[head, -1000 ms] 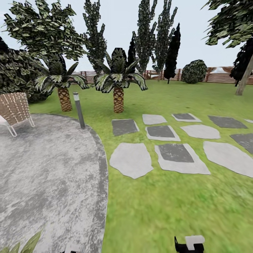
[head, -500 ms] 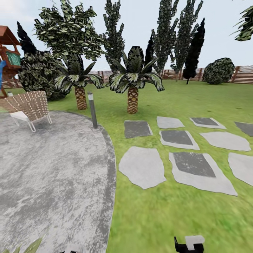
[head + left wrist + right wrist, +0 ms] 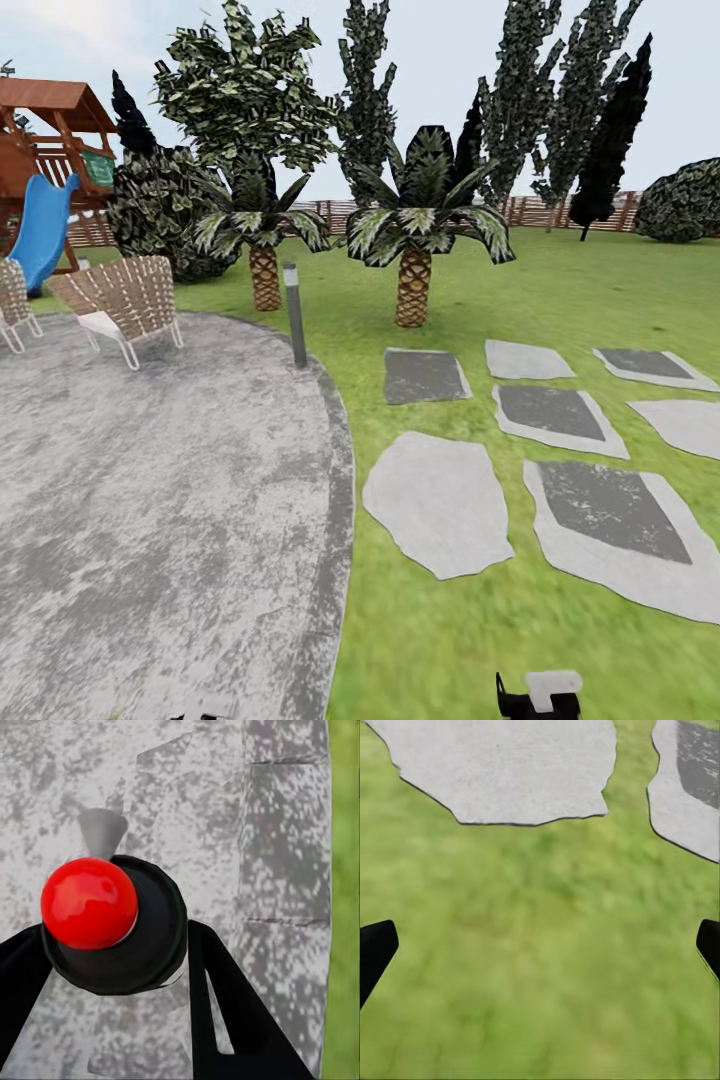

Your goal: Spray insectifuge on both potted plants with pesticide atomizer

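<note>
Head view, and there's plenty of room. The grey paving (image 3: 150, 520) spreads wide and bare on the left. Its dark rim curves from the lamp post (image 3: 294, 313) down to the bottom edge. Right of that rim is lawn (image 3: 520, 650), with flat stepping stones (image 3: 440, 505) laid close together and thin grass gaps between them.

Two wicker chairs (image 3: 125, 300) sit at the paving's far-left edge, with a play set and its blue slide (image 3: 45, 230) behind. Two palms (image 3: 412, 270) stand past the post, the right one just behind the stones. The fence (image 3: 540, 210) closes the far side.

On the left wrist, the left gripper (image 3: 112, 967) has a black finger on each side of the atomizer (image 3: 90, 904), touching it. What shows is a round black body with a red knob. It hangs over paving, and a strip of grass (image 3: 341, 900) runs along one side.

On the right wrist, the right gripper (image 3: 540, 945) is spread wide, fingertips at the frame's edges and nothing between them. Grass lies below, and two stone edges (image 3: 510, 772) are beyond.
</note>
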